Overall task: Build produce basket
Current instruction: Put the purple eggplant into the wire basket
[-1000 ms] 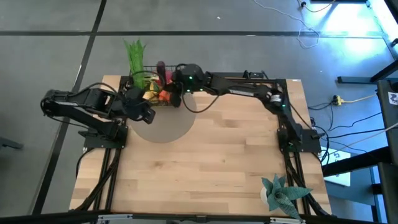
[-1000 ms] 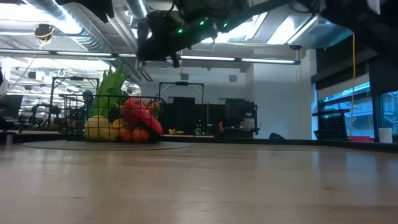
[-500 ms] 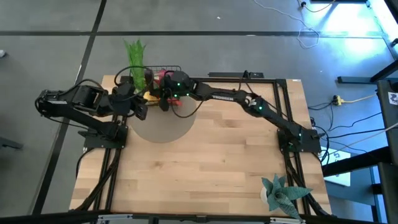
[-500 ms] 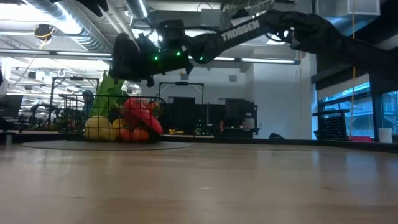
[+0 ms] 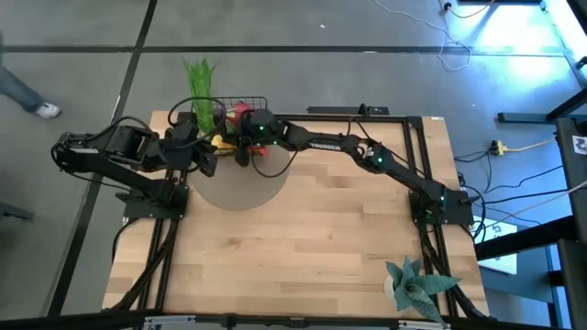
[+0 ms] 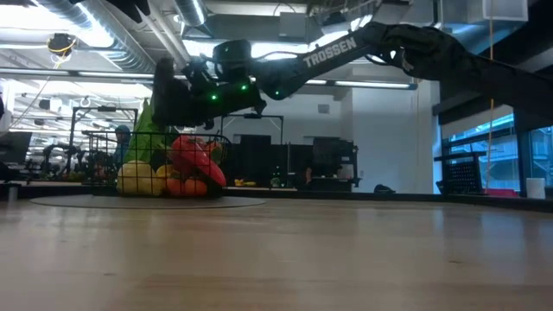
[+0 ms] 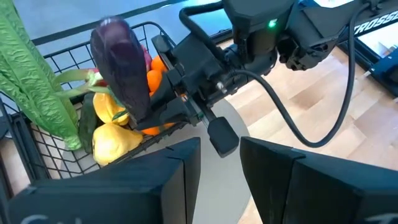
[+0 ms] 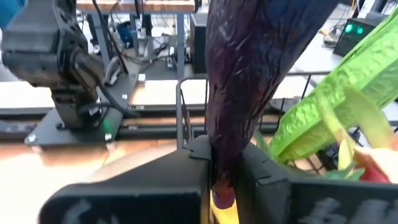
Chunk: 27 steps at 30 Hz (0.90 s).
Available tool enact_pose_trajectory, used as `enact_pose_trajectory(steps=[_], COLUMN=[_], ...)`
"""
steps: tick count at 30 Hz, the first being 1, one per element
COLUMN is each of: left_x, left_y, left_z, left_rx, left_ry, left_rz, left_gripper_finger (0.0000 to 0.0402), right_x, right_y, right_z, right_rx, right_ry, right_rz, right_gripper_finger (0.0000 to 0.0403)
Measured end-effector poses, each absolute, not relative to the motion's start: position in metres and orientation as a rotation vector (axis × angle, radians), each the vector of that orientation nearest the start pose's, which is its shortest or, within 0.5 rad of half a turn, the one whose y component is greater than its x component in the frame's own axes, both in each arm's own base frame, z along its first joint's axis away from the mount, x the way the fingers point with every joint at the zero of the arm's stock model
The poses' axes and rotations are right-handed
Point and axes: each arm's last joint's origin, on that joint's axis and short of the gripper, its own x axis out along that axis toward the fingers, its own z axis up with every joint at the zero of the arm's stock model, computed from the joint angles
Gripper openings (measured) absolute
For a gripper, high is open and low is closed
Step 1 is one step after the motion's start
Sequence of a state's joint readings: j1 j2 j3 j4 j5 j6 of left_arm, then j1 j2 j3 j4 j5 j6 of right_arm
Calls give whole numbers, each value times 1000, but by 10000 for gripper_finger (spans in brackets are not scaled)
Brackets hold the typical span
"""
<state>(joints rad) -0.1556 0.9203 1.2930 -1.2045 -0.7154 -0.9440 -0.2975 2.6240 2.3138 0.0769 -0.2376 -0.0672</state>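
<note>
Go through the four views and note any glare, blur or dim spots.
High view: blue-white glare blows out the floor at top right. Low view: bright ceiling lights leave the right arm a dark silhouette; the table is soft up close. Right wrist view: the eggplant fills the upper middle of the frame, fairly sharp. Left wrist view: the eggplant's top smears.

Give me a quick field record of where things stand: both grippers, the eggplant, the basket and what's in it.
right gripper: shut on eggplant, over the basket
eggplant: purple, held upright above the produce, not yet released
left gripper: open, empty, beside the basket at table edge
basket: black wire, on a grey round mat
contents: leek, yellow fruits, orange pieces, red-pink fruit
elsewhere: spiky plant at the table's opposite corner
</note>
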Motion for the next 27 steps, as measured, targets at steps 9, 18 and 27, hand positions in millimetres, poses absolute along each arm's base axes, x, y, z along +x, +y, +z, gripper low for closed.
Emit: enact_pose_trajectory(steps=[9,18,27], left_x=[128,128,128], left_y=[-1,-1,-1], left_z=[392,392,392], left_rx=[-520,-531,-536], left_ry=[443,439,436], left_rz=[822,825,827], left_gripper_finger=[101,101,101], right_x=[569,569,568], right_y=[-169,-170,-173], right_z=[191,190,191], right_rx=[-41,-90,-79], right_ry=[260,280,274], right_rz=[-56,-101,-157], right_gripper_finger=[35,109,114])
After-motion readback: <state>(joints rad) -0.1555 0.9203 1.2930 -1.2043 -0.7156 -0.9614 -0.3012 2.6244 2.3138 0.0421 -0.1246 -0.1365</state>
